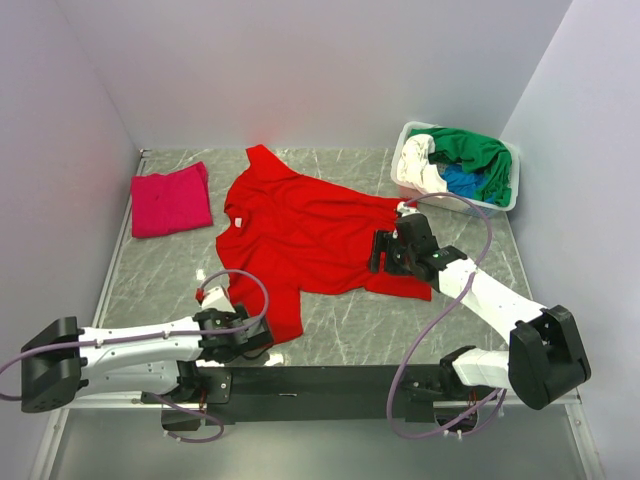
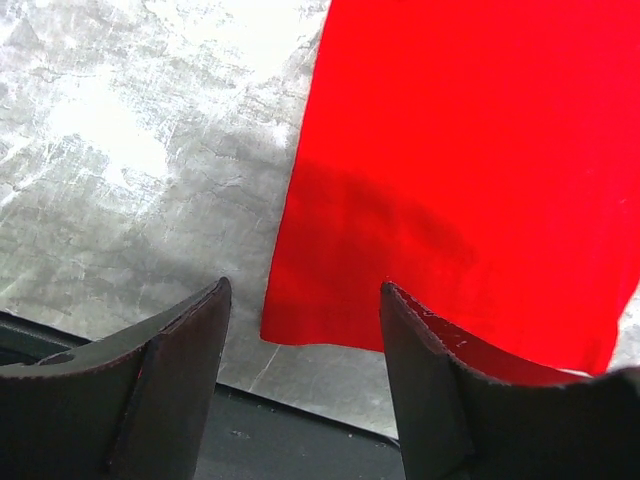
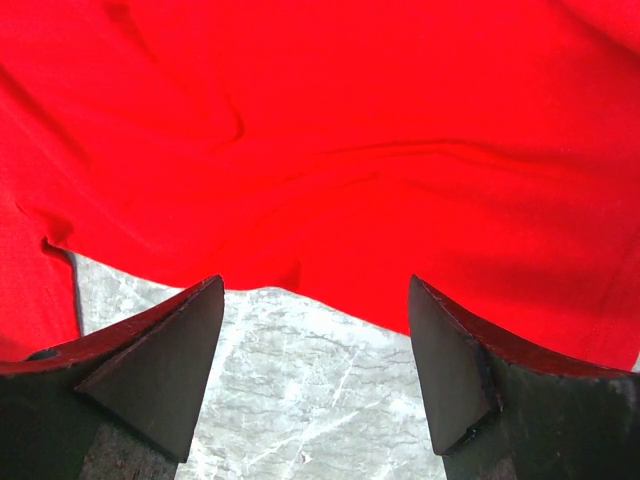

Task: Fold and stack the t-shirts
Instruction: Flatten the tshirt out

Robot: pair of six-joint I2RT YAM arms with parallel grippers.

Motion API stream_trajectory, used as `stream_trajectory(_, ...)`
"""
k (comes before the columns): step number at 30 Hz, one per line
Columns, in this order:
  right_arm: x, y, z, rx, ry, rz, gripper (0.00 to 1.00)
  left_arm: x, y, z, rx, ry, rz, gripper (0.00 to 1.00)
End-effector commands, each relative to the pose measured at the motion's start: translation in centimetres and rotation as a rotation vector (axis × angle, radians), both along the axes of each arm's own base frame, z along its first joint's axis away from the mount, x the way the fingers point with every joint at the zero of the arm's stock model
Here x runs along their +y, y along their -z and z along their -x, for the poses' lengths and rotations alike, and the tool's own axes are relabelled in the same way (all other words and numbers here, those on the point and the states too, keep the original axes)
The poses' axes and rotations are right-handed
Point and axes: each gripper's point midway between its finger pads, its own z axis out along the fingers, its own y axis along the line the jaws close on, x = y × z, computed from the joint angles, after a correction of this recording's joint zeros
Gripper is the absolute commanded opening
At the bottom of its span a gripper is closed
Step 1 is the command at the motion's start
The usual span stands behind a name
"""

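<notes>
Grey marble table point(image 1: 340, 320), red t-shirt point(image 1: 310, 235) spread at centre, folded magenta t-shirt point(image 1: 170, 200) upper left, white basket point(image 1: 404, 152) upper right

The setting was a robotics laboratory work cell. Plain pale walls point(image 1: 320, 70) enclosed a grey marble-patterned counter point(image 1: 350, 320) on three sides, forming a bare booth. Two white-and-black robot arms, the left arm point(image 1: 130, 345) and the right arm point(image 1: 490, 300), stood on a black base rail point(image 1: 300, 380) at the counter's near edge, with purple cables point(image 1: 236, 272) looped openly from their joints.
</notes>
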Motion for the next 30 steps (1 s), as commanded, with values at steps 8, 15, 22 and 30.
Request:
stream_trajectory(8, 0.1, -1.2, -0.6, -0.052, -0.006, -0.022, 0.8, -1.3, 1.5, 1.3, 0.115, 0.09, -0.063, 0.67)
stream_trajectory(15, 0.2, -1.3, -0.6, -0.054, -0.009, -0.027, 0.8, -1.9, 1.8, 1.7, 0.156, 0.139, -0.08, 0.6)
stream_trajectory(22, 0.0, -1.5, -0.5, -0.06, -0.004, -0.027, 0.8, -1.9, 1.9, 2.0, 0.172, 0.151, -0.08, 0.36)
stream_trajectory(30, -0.4, -1.1, -0.5, -0.046, 0.019, -0.008, 0.8, -1.7, 1.2, 1.8, 0.149, 0.145, -0.066, 0.0)
